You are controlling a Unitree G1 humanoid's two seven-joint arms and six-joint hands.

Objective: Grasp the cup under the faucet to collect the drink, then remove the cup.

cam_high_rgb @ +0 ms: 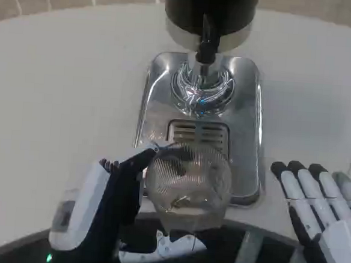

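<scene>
A clear ribbed cup (188,179) is held up above the near end of the steel drip tray (249,112), over its slotted grate. My left hand (107,208) grips the cup from its left side, with a dark finger along the rim and the thumb below. The black faucet (206,40) hangs from the dispenser at the far end of the tray, well beyond the cup. My right hand (321,208) is held above the table to the right of the tray, fingers spread, holding nothing.
The black and silver dispenser body (211,10) stands at the back of the white round table (58,87). The table's near edge curves just below the cup and my hands. Bare table lies left and right of the tray.
</scene>
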